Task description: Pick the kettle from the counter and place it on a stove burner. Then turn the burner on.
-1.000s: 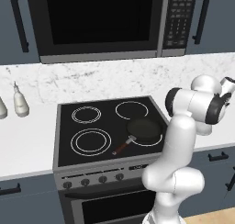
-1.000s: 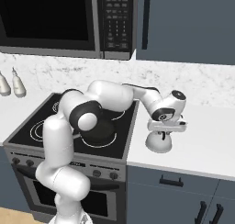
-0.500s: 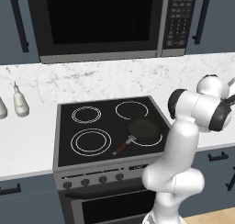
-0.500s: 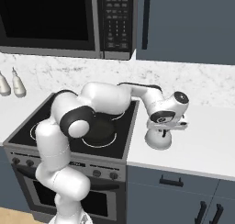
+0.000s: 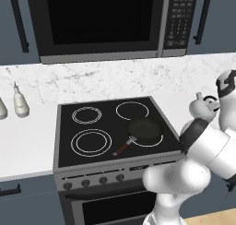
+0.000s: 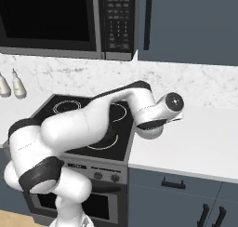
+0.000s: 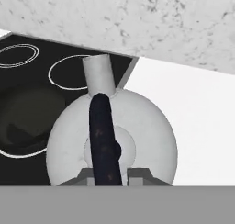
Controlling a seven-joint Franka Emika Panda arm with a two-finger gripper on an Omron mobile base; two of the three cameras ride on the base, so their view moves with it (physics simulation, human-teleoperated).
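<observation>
Seen from hand view: kettle [image 7: 137, 140] with dark handle [image 7: 103, 136] close beneath end effector [image 7: 111, 175]; grip state unclear.

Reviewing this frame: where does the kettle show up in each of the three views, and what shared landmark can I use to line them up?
Left base view: kettle at the right edge, partly behind the arm, right of the stove.
Right base view: I can't make it out; the arm's wrist covers the counter just right of the stove.
Hand view: kettle fills the lower centre, dark handle toward the camera, spout pointing at the stove.
Shared landmark: the stove's right edge.
</observation>
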